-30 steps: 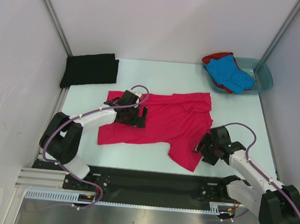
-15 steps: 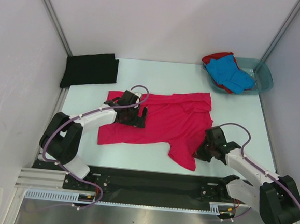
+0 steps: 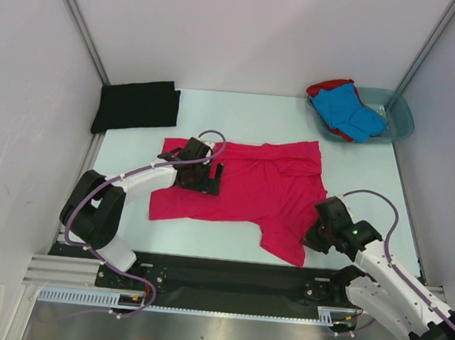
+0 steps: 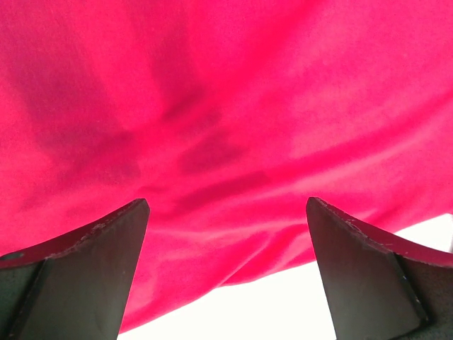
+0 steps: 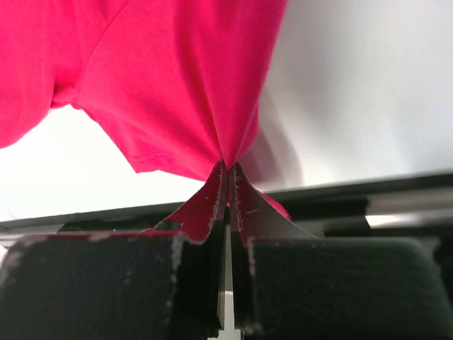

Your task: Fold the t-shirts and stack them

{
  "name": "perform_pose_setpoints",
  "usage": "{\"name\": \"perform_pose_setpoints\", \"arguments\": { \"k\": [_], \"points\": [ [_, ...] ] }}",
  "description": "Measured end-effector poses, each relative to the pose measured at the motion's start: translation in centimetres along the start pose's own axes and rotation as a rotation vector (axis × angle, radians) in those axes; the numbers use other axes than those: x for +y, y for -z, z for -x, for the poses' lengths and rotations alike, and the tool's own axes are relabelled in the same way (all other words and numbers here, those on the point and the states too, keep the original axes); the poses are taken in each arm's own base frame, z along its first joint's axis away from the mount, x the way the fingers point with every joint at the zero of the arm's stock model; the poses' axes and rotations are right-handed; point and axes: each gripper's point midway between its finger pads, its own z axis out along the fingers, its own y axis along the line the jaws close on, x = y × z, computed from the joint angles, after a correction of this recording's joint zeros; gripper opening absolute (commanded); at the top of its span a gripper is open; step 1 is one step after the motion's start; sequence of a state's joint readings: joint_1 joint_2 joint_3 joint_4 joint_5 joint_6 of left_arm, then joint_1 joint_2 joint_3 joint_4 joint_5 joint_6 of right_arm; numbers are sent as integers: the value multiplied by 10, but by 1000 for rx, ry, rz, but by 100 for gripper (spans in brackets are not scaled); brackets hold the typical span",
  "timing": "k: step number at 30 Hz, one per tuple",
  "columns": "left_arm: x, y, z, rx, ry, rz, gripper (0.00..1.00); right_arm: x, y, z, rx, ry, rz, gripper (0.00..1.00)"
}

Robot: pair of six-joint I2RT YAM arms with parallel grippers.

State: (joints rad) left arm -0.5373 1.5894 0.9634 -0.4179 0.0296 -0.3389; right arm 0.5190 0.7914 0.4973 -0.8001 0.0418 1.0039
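Note:
A magenta-pink t-shirt lies spread in the middle of the table, its near right part drawn toward the front edge. My right gripper is shut on that part's right edge; in the right wrist view the pink cloth rises in a peak from the closed fingertips. My left gripper rests on the shirt's left half, jaws wide open with only flat pink cloth between them. A folded black t-shirt lies at the back left. A blue t-shirt lies over a red one in the basin.
The translucent teal basin stands at the back right corner. White walls close in both sides and the back. A black rail with the arm bases runs along the near edge, close under the hanging shirt corner.
My right gripper has shut on the pink shirt's near right edge and pulled it toward the front and slightly right. The left gripper has stayed open in place.

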Motion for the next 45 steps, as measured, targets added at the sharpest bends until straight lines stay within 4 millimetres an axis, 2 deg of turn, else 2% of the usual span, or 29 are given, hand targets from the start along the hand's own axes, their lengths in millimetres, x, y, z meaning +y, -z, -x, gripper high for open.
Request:
{"name": "perform_pose_setpoints", "arguments": {
  "k": [6,12,14,16,17,19,20,21,23,27,29,32,38,42,45],
  "points": [
    [3,1,-4,17,-4,13,100,-19,14,-8,7,-30,-77,0],
    [5,5,-5,32,-9,30,100,-26,21,-23,42,-41,-100,1],
    [5,6,-4,34,-9,34,100,-27,22,-28,51,-34,-106,14],
    [7,7,-1,29,-10,46,100,-29,22,-29,52,-30,-120,20],
    [8,7,0,25,-10,54,100,-30,22,-28,44,-29,-131,48],
    [10,7,3,14,-10,66,100,-31,23,-22,18,-25,-150,58],
    [11,7,4,9,-10,71,100,-29,25,-16,-3,-20,-158,69],
    [11,7,5,3,-10,76,100,-25,28,-8,-34,-14,-161,75],
    [12,7,8,-9,-9,84,100,-15,38,10,-100,17,-166,77],
    [21,7,8,-14,-8,130,100,22,68,61,-283,80,-137,81],
    [31,9,5,-7,-3,188,100,40,83,87,-370,107,-119,80],
    [49,14,0,-5,10,295,100,58,94,116,-459,132,-101,81],
    [79,23,-5,8,6,468,100,70,82,143,-490,184,-99,80],
    [81,13,-6,51,-3,490,100,74,74,153,-481,207,-83,80],
    [79,4,-18,107,-7,473,100,71,68,158,-472,212,-79,80]
  ]
}}
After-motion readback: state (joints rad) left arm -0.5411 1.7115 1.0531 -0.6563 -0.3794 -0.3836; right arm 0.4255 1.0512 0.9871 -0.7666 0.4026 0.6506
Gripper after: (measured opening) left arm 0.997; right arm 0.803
